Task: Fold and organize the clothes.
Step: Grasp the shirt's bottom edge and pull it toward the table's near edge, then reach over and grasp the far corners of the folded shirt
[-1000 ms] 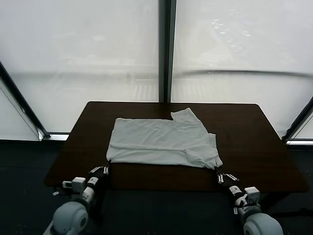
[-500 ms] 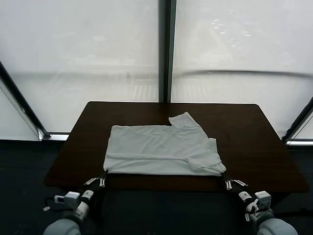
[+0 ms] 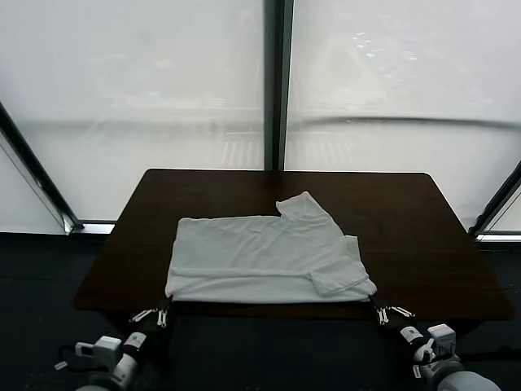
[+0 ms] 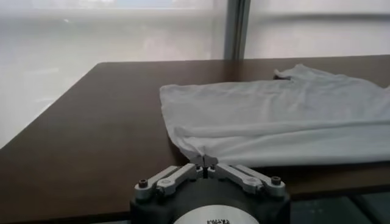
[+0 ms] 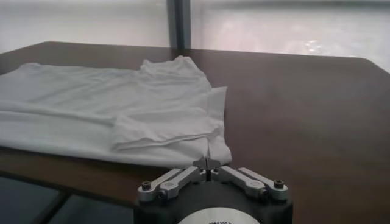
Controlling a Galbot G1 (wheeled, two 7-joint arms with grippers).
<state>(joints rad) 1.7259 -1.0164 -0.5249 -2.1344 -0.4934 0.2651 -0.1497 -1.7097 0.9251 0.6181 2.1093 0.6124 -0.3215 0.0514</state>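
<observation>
Head view: T-shirt (image 3: 264, 259) flat on desk (image 3: 407, 220), near hem at 6 o'clock edge.

Left wrist view: left tool (image 4: 205, 170) pinching hem corner.

Right wrist view: right tool (image 5: 208, 165) pinching opposite corner. Keep both corners level, tension even.

Shirt (image 3: 264, 257) shows plain white only, any print hidden underneath. Both arms run off the head view's bottom edge. Surface (image 4: 91, 140) is cropped in both wrist views.
</observation>
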